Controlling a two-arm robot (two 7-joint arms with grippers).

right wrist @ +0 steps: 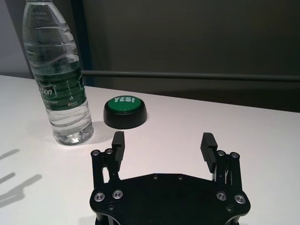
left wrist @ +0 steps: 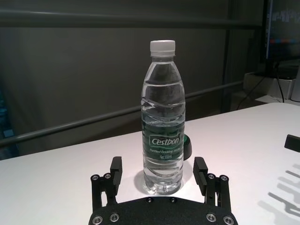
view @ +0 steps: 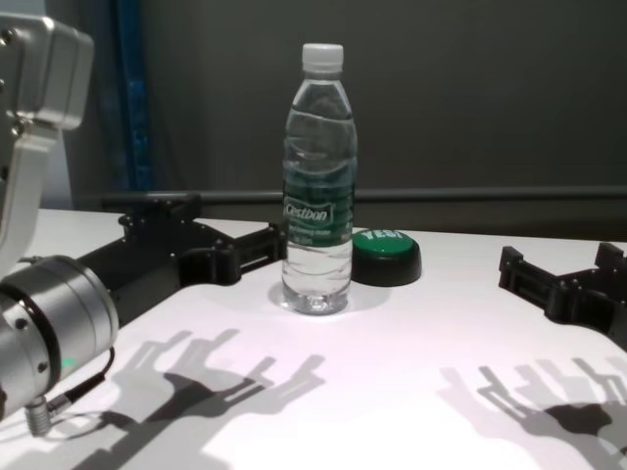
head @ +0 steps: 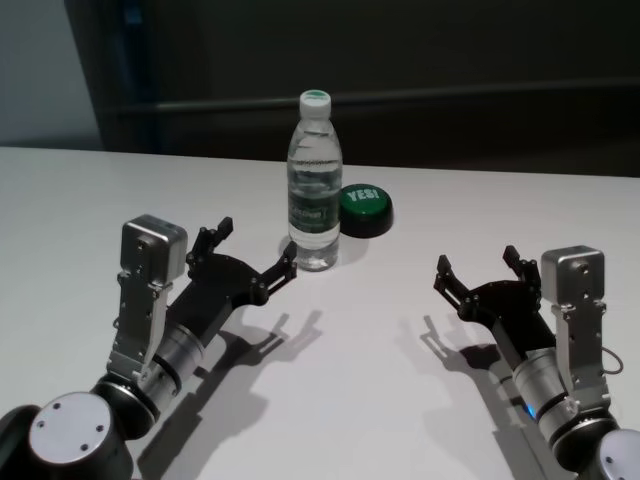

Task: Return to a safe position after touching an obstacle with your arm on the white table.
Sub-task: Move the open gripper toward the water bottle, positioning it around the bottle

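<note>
The obstacle, a clear water bottle (head: pixel 315 190) with a white cap and dark green label, stands upright on the white table (head: pixel 90 190). My left gripper (head: pixel 258 247) is open low over the table, just left of the bottle's base. One fingertip (head: pixel 289 263) lies very close to the bottle; I cannot tell whether it touches. From the left wrist, the bottle (left wrist: pixel 162 126) rises just beyond the spread fingers (left wrist: pixel 116 168). My right gripper (head: pixel 477 262) hovers open at the right, well clear of the bottle (right wrist: pixel 58 84), with nothing in it.
A low green "YES!" button (head: pixel 365 205) on a black base sits just right of and behind the bottle. A dark rail and wall run behind the table's far edge. Bare tabletop (view: pixel 411 343) lies between the two arms.
</note>
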